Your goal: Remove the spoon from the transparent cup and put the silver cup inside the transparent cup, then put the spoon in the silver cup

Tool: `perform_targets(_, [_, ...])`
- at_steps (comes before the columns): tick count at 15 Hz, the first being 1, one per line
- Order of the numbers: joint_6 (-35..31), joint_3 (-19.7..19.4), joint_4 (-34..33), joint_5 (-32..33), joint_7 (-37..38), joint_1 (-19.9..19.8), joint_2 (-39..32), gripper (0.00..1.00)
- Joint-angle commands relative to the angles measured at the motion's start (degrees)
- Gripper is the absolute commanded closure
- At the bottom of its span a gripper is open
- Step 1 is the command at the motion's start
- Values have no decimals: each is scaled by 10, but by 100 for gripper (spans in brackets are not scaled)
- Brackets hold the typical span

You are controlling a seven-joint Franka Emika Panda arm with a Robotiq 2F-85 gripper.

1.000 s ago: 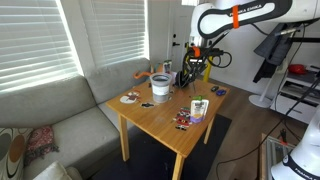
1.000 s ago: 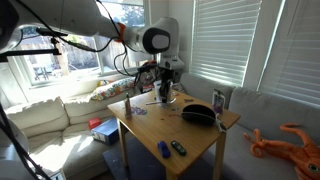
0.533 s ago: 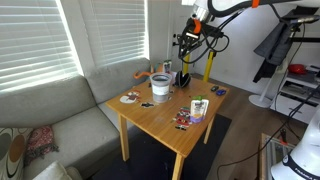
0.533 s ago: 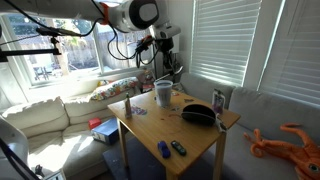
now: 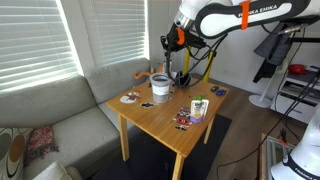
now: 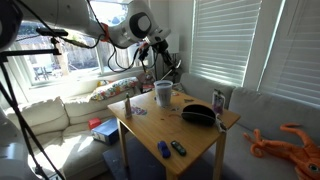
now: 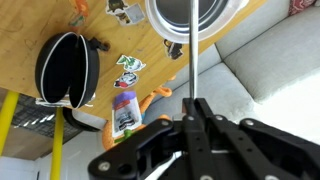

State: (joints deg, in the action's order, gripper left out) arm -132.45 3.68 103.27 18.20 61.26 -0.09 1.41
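Observation:
My gripper (image 7: 190, 103) is shut on the thin handle of the spoon (image 7: 190, 60), which slants down from the jaws. It is held high above the table in both exterior views (image 5: 170, 44) (image 6: 158, 47). Below it stands the transparent cup (image 7: 200, 18), pale and wide-rimmed, on the wooden table (image 5: 160, 87) (image 6: 163, 93); the spoon is clear of it. A small darker cup (image 5: 183, 78) stands inside it, probably the silver cup. The spoon looks thin in the exterior views.
A black case (image 7: 65, 68) (image 6: 200, 113) sits on the table (image 5: 165, 118) near the couch side. A small box (image 5: 198, 108) (image 6: 218, 100), stickers and small toys lie about. A grey couch (image 5: 60, 125) borders the table.
The gripper has risen from low at the cups to high above the table with the spoon in it, and has shifted sideways over the pale cup.

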Motion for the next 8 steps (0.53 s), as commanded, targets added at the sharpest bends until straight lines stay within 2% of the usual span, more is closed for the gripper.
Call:
perform_targets(1, [-22, 3, -5, 99, 52, 15, -29, 98])
perform_targets(4, [-20, 1, -1, 156, 76, 33, -44, 98])
perform_targets(8, [-15, -1, 5, 197, 96, 50, -52, 98])
